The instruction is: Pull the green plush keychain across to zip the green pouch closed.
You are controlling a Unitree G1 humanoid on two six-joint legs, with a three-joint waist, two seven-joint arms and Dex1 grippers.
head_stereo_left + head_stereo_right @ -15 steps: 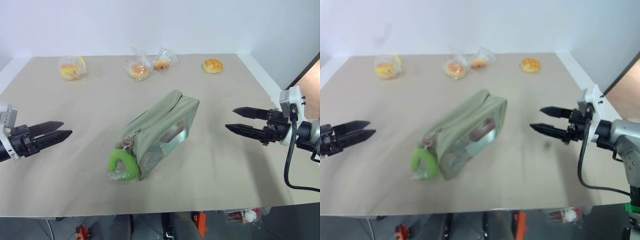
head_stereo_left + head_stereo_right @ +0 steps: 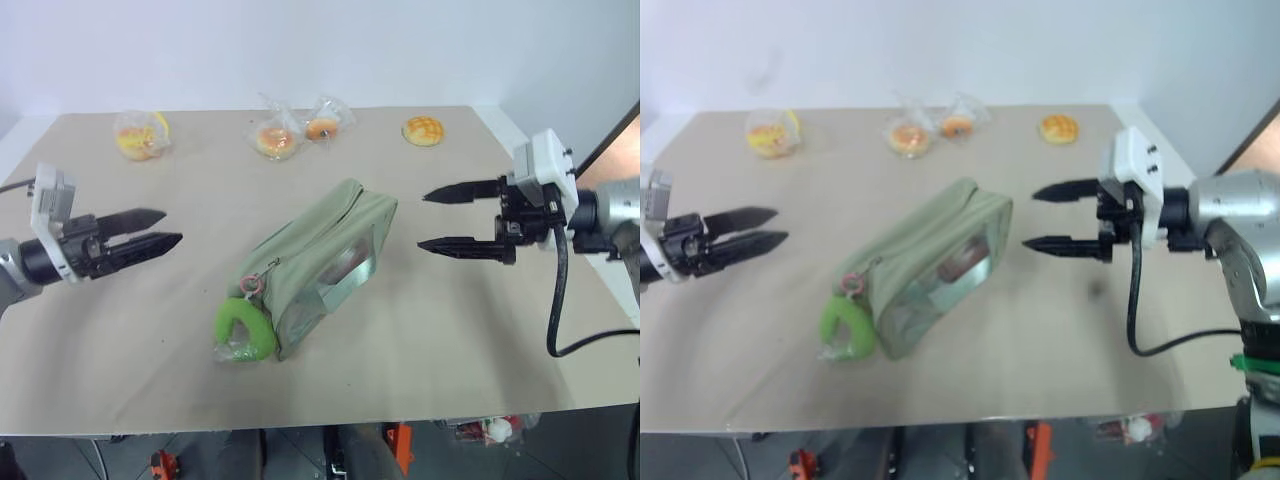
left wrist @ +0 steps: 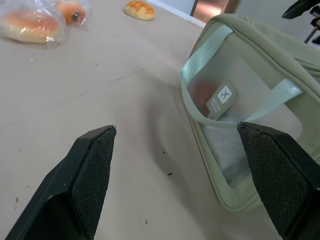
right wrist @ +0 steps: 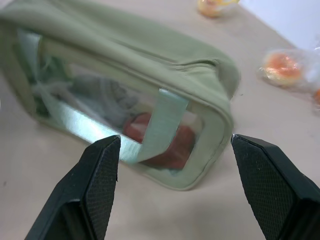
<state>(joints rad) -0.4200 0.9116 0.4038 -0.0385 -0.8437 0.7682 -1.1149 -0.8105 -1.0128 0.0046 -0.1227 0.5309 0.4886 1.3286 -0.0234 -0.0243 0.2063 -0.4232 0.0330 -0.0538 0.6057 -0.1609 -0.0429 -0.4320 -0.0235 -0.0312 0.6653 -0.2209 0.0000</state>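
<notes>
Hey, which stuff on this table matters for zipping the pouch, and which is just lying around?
For the job:
green pouch
green plush keychain

Just lying about:
three wrapped buns
unwrapped bun

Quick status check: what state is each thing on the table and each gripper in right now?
Pouch: lying on the table, untouched, red item inside.
Keychain: at the pouch's near end, not gripped.
Left gripper: open, empty, off the pouch's left.
Right gripper: open, empty, off the pouch's right.
Wrapped buns: sealed, at the far edge.
Bare bun: unwrapped.
</notes>
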